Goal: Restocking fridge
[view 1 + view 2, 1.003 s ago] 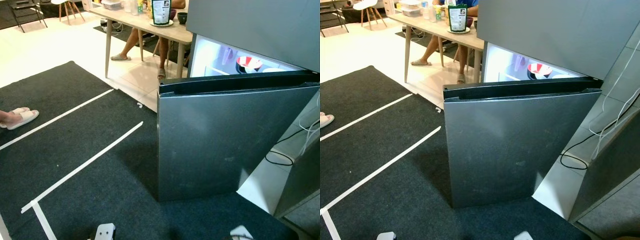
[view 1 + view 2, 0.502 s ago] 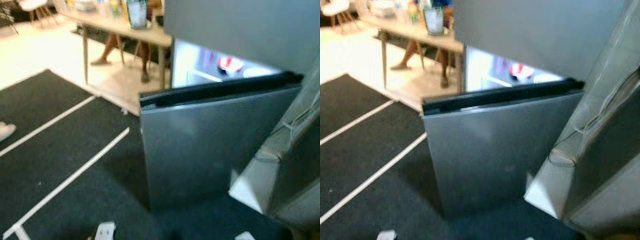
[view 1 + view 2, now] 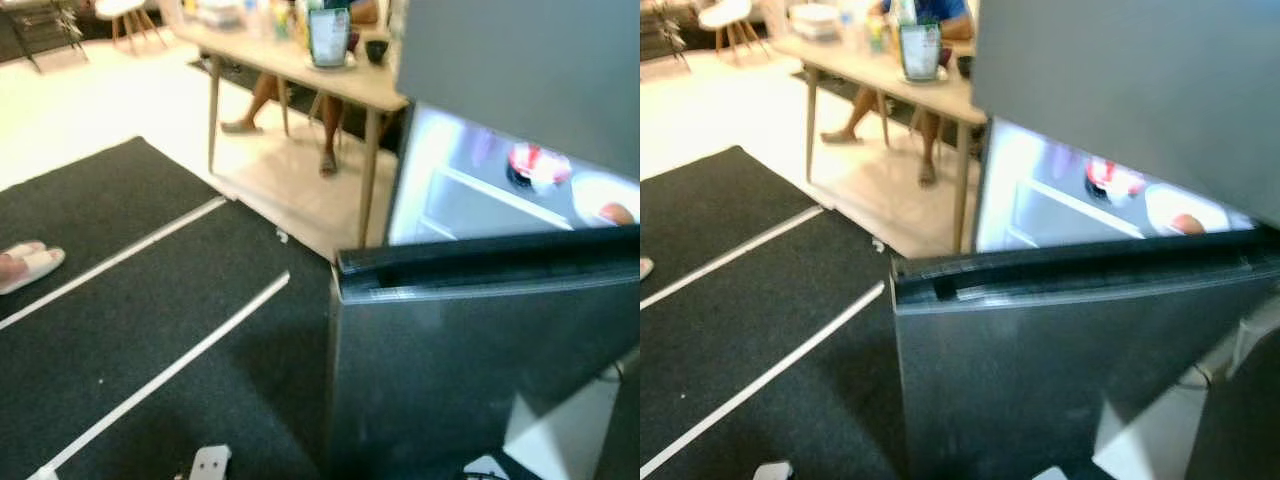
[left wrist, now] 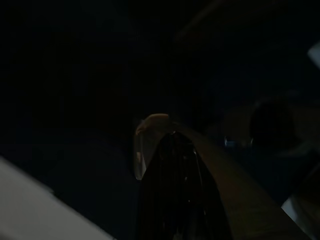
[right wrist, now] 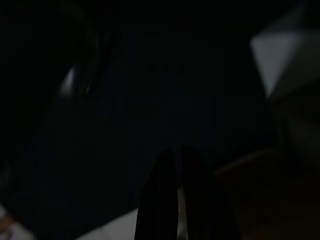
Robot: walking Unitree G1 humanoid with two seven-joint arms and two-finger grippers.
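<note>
Left eye view — fridge door (image 3: pixel 480 360) ajar; both grippers' fingers unclear, dark.

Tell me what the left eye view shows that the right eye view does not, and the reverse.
Left eye view: a sandalled foot lying whole on the dark mat. Right eye view: a seated person's blue top, plain above the table. Both: the open fridge door, the lit fridge shelf with a red and white bowl, and the white tape lines.
</note>
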